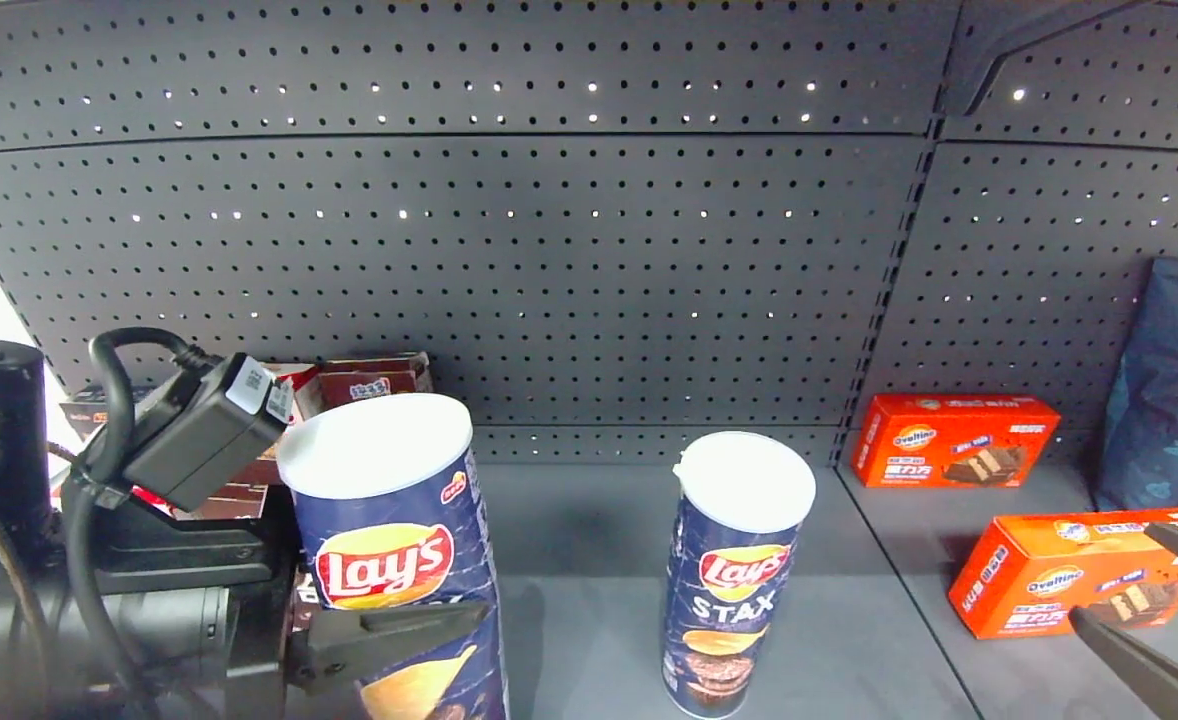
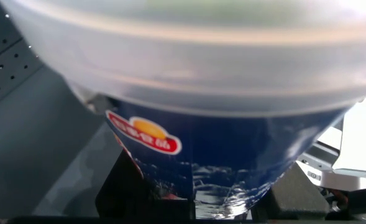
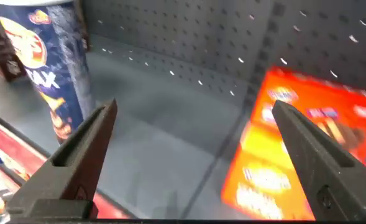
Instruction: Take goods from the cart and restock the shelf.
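On the near left of the shelf [image 1: 589, 620], our left gripper [image 1: 419, 615] has its fingers closed around a blue chip can [image 1: 389, 520] with a white lid. This can leans a little, and we cannot tell if its bottom touches the shelf. A second chip can [image 1: 734, 570] stands upright near the middle, apart from the first one. At the near right, our right gripper [image 1: 1164, 610] has its fingers wide apart and holds nothing, just beside the near orange box [image 1: 1039, 580]. The far orange box [image 1: 954, 440] lies close to the perforated back wall [image 1: 549, 250]. At the far left, brown boxes [image 1: 369, 378] stand behind the held can.
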